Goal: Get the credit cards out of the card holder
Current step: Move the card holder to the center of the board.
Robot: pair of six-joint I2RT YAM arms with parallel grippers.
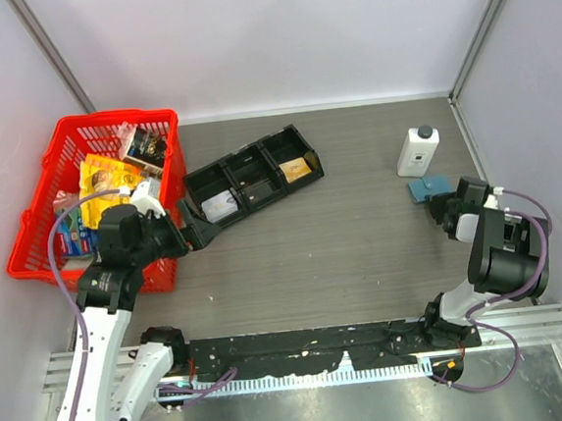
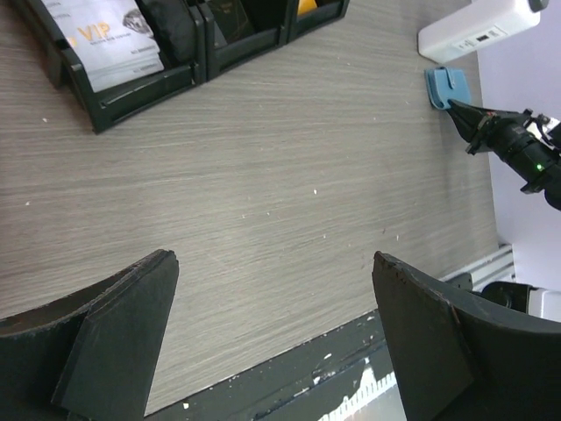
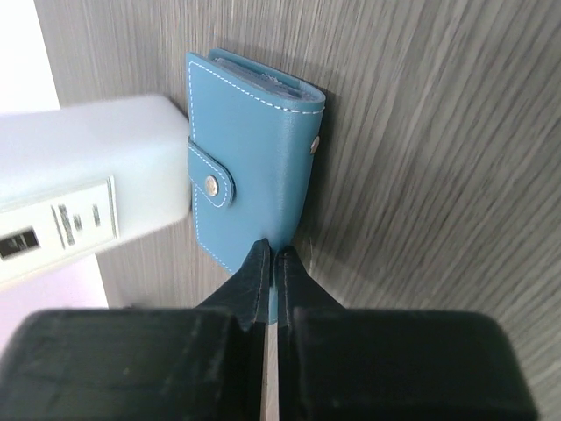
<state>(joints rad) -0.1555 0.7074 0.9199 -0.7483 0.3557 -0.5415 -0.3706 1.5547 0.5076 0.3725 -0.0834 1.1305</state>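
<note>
- From the top view I see the card holder [image 1: 423, 189], a small light-blue patch lying flat at the far right of the table [image 1: 343, 244]. It sits just in front of the white bottle [image 1: 418, 151] and close to the right wall.
- The right gripper [image 1: 440, 206] covers its near edge, so I cannot judge its long axis from here.
- The left gripper [image 1: 192, 224] stands spread wide with nothing in it. It hangs between the red basket [image 1: 92, 188] and the black tray [image 1: 249, 179], well away from the holder, with bare table between tray and holder.
- My left wrist view has its two dark fingers [image 2: 123, 342] wide apart over bare wood. Far off, the card holder [image 2: 447, 88] is a blue sliver beside the bottle [image 2: 478, 31], with the right gripper [image 2: 469, 118] at it.
- My right wrist view shows the card holder [image 3: 254, 167] folded shut. It is blue leather with white stitching, and a strap is snapped over its left side.
- Its long axis runs away from the camera, leaning slightly left. A greyish layer at the far end may be the credit cards [image 3: 279, 85].
- The bottle [image 3: 79, 202] sits right against the holder's left side, and open wood lies to its right.
- The right gripper [image 3: 270, 263] is clenched, its tips at the holder's near edge. I cannot tell whether they pinch any of it.
</note>
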